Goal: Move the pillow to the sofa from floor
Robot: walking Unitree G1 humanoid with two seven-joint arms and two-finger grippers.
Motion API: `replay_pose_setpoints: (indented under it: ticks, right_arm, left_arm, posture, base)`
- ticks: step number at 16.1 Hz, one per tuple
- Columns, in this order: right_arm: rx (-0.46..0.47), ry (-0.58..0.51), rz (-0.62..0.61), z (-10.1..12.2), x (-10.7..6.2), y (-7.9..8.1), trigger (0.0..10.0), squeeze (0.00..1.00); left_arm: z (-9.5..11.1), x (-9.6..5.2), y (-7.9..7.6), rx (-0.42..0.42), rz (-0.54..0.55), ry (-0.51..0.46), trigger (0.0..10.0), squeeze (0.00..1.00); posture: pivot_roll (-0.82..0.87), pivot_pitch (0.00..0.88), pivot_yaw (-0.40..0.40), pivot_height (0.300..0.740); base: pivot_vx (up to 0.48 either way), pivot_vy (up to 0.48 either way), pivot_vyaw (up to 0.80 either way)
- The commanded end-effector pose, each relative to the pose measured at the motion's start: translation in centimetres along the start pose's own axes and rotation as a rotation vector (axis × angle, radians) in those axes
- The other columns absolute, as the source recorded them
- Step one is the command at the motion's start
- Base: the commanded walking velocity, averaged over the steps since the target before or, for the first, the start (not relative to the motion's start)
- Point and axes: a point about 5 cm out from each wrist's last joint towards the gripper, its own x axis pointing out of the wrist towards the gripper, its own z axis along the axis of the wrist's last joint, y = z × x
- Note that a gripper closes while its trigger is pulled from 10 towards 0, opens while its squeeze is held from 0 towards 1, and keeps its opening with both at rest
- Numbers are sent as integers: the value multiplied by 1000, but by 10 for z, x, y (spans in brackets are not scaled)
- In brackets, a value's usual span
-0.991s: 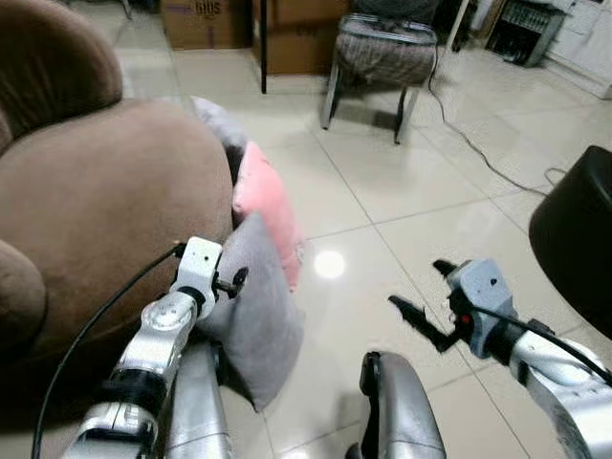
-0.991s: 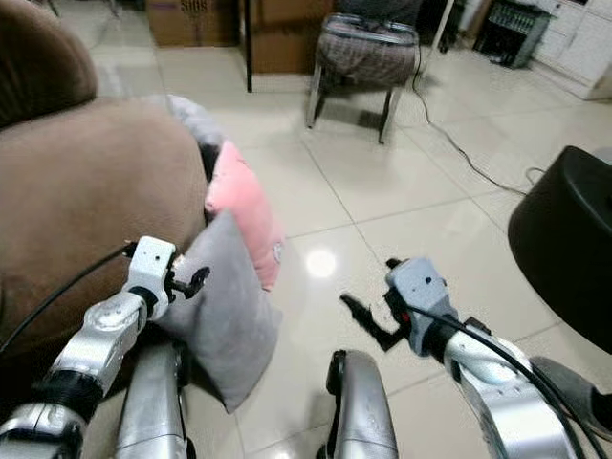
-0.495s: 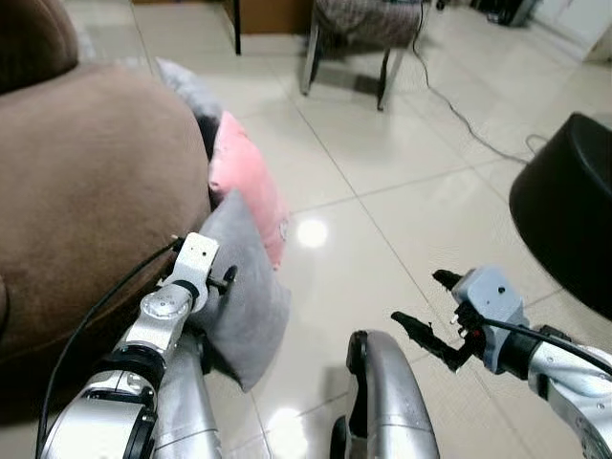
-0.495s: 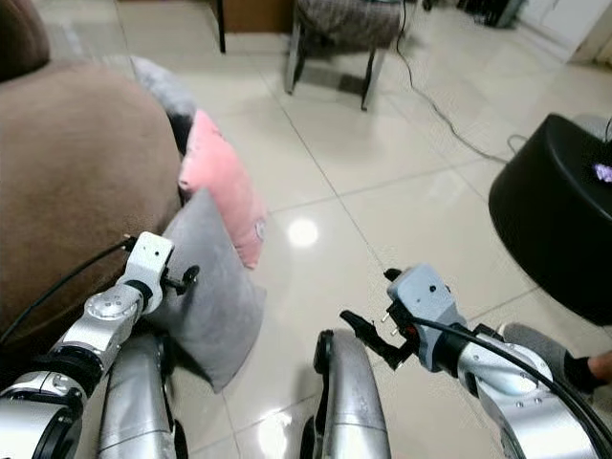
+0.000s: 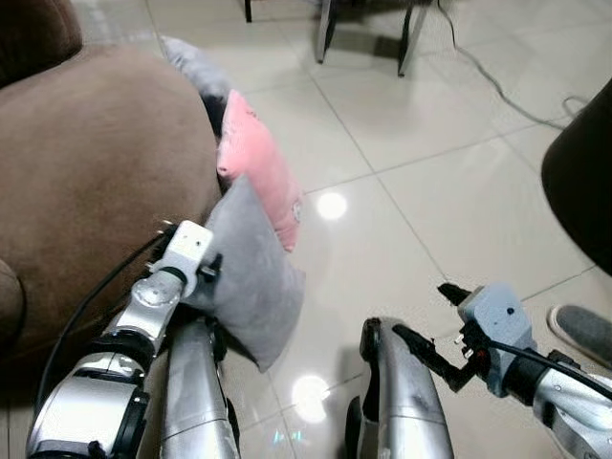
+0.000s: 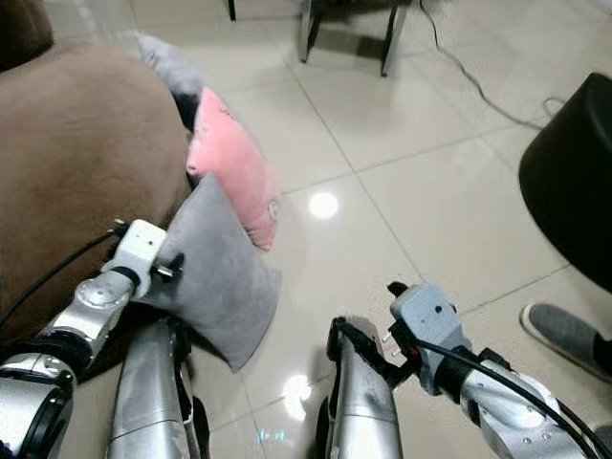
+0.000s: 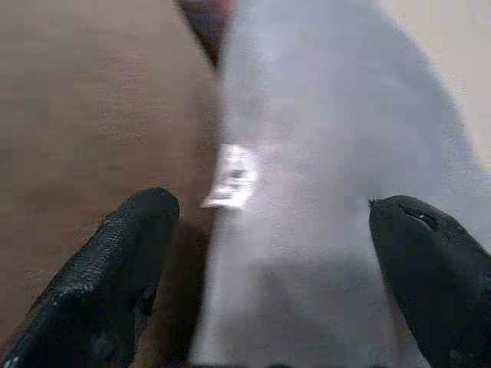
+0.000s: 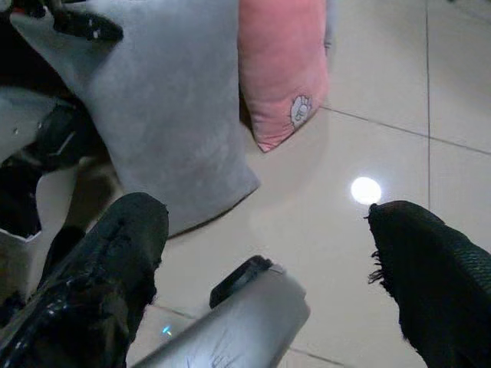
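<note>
Grey pillow [image 5: 251, 277] not yet lifted, leaning against the sofa [image 5: 86, 191] at ten o'clock.
We are reaching in, left tool [image 7: 268, 268] spread around its edge; right tool [image 8: 268, 284] hanging apart, empty.

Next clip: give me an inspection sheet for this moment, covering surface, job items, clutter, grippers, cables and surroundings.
Surface: glossy beige tiled floor with lamp glare.
Job's things: grey pillow on the floor, leaning against the brown sofa; pink pillow beyond it, and another grey pillow farther back, also against the sofa.
Clutter: nothing seen.
Grippers: left gripper open, fingers either side of the grey pillow's edge; right gripper open over bare floor.
Cables: cord lying across the tiles; black cable along the left arm.
Surroundings: chair legs at the top, black rounded object at right, a person's shoe.
</note>
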Motion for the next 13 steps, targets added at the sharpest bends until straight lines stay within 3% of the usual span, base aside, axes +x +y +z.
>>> replay_pose_setpoints:
  ticks: [1,5,6,7,8,9,13]
  right_arm:
    - [17,5,-4,-1,-3,4,10000,0]
    - [42,11,6,-3,-7,17,10000,0]
    - [44,11,6,-3,-8,18,10000,0]
    - [46,10,5,-3,-8,19,10000,0]
    - [47,7,3,-2,-8,19,10000,0]
    - [48,5,3,-2,-8,19,10000,0]
    - [56,-7,-3,-1,-6,21,10000,0]
  left_arm:
    - [-11,-1,-10,5,-60,62,10000,0]
    - [-22,-4,-10,11,-89,127,10000,0]
    - [-24,-4,-11,19,-95,133,9216,0]
    - [-24,-4,-10,29,-90,137,4314,0]
    - [-23,-4,-9,33,-81,135,1294,0]
    - [-23,-4,-9,33,-78,132,0,0]
    - [-19,-3,-11,21,-102,116,0,0]
  posture:
    - [-98,267,-32,509]
    - [-96,277,-8,509]
    - [-93,274,-5,509]
    - [-92,273,-3,509]
    - [-89,273,-2,509]
    - [-87,274,0,509]
    - [-80,268,4,509]
  base:
    - [0,0,0]
    - [0,0,0]
    - [0,0,0]
    - [0,0,0]
    - [0,0,0]
    - [0,0,0]
    - [0,0,0]
